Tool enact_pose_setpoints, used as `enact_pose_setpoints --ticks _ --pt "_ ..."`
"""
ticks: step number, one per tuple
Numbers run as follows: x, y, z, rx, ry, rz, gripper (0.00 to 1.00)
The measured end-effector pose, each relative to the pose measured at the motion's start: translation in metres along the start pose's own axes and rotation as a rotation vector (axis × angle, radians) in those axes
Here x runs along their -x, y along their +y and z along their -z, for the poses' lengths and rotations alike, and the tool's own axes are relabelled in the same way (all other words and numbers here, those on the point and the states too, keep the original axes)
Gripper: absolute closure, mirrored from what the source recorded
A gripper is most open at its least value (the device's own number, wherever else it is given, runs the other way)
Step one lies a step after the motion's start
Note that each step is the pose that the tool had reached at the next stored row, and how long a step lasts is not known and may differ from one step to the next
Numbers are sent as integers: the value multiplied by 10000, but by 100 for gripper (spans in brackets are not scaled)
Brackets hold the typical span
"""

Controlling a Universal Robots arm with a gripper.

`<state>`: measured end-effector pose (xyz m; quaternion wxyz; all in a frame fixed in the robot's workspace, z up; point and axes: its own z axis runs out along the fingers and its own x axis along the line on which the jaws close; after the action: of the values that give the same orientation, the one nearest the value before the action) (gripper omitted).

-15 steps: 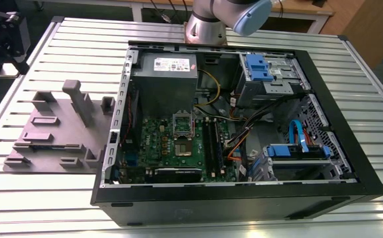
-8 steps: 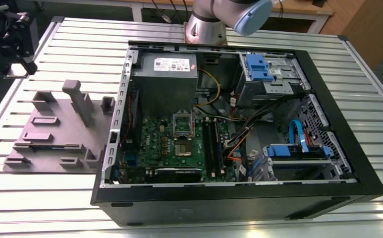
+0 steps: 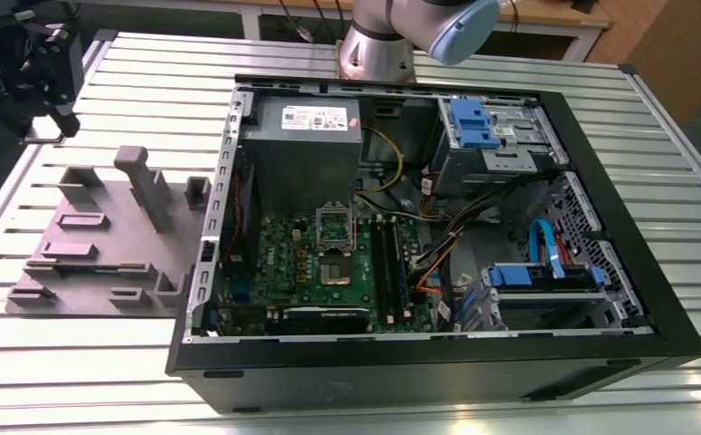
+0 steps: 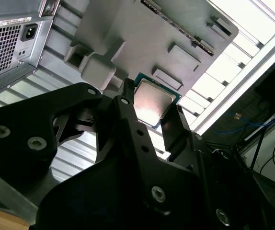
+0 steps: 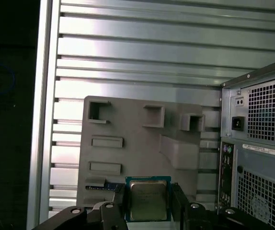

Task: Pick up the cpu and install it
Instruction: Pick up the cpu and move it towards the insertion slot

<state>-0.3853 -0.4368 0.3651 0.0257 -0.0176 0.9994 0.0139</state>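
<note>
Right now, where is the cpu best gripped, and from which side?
By two opposite edges, coming square onto its flat top, as the gripper holds the cpu now. It is thin and flat, so likely only its edges offer parallel faces to clamp.

slatted metal table (image 3: 84, 381) | on it — open computer case (image 3: 386, 385) | grey fixture plate (image 3: 96, 245) beside

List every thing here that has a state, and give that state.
gripper: shut on the cpu.
cpu: clamped on two sides, held off the grey fixture.
computer case: lying on its side, side panel off, insides exposed.
socket: no chip in it.
</note>
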Motion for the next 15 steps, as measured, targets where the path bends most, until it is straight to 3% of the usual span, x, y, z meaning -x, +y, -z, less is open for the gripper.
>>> enact_pose_setpoints --ticks 9,15 --pt "120 -4 -6 0 1 -1 53" --pt "235 -8 -12 3 -1 0 53"
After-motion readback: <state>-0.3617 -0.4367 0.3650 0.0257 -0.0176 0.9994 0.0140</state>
